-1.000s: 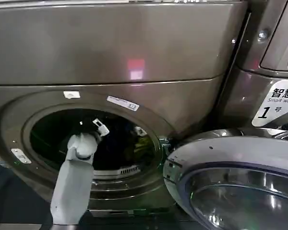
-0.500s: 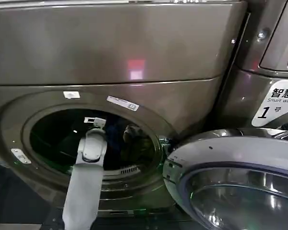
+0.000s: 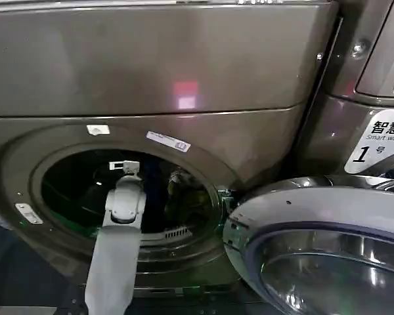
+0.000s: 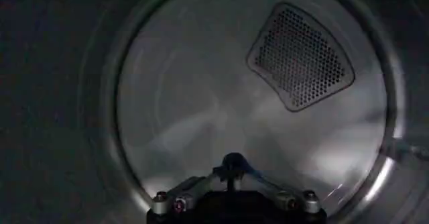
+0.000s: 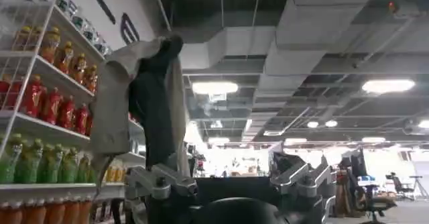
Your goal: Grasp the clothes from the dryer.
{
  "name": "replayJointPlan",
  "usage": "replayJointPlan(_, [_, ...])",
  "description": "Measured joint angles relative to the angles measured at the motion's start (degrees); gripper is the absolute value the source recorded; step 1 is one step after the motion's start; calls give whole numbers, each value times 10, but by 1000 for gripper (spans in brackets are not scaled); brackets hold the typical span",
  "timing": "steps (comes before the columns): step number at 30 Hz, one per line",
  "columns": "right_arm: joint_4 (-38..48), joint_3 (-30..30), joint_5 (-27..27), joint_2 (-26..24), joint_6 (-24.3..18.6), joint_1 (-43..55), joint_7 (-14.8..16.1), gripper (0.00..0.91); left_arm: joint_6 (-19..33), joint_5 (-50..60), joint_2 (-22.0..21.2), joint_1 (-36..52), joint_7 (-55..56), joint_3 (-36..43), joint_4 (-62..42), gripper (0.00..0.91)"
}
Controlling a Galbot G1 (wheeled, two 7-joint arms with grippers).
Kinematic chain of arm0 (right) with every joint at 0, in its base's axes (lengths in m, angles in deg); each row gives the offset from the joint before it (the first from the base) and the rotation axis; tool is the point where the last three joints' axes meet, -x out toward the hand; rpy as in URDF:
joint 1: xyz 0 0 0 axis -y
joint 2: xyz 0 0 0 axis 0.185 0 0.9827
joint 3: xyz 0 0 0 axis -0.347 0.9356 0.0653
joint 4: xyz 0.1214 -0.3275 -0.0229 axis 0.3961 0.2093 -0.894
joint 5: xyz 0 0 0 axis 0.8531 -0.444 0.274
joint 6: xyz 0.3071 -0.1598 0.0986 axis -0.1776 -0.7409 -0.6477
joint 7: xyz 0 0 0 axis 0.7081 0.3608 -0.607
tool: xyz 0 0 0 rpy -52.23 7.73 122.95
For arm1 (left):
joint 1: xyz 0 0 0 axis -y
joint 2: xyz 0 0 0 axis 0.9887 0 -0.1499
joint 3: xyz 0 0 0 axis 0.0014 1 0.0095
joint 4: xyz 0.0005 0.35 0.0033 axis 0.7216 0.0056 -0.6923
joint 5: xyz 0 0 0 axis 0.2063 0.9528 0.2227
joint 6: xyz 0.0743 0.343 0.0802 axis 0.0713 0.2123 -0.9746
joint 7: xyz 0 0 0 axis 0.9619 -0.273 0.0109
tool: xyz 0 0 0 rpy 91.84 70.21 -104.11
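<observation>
The dryer is a bronze-grey machine with its round porthole open. Dim clothes lie in the right part of the drum. My left arm reaches in through the porthole. In the left wrist view my left gripper is shut, fingertips meeting in front of the steel back wall; no cloth shows there. My right gripper points up at a ceiling, away from the dryer, with its fingers open. A beige and dark piece of fabric hangs by one finger.
The dryer's door stands swung open at the lower right. A white sticker with a 1 is on the panel to the right. A perforated vent sits in the drum's back wall. Shelves of bottles show in the right wrist view.
Over the last second my left arm swung right and turned at the wrist inside the porthole. In the last half second it barely shifted. The clothes stayed in the drum.
</observation>
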Motion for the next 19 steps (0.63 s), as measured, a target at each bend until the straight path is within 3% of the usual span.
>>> replayJointPlan(19, [-25,-18,10,0,42,1,-17,907,-3,-14,3,-7,-3,1,11,0])
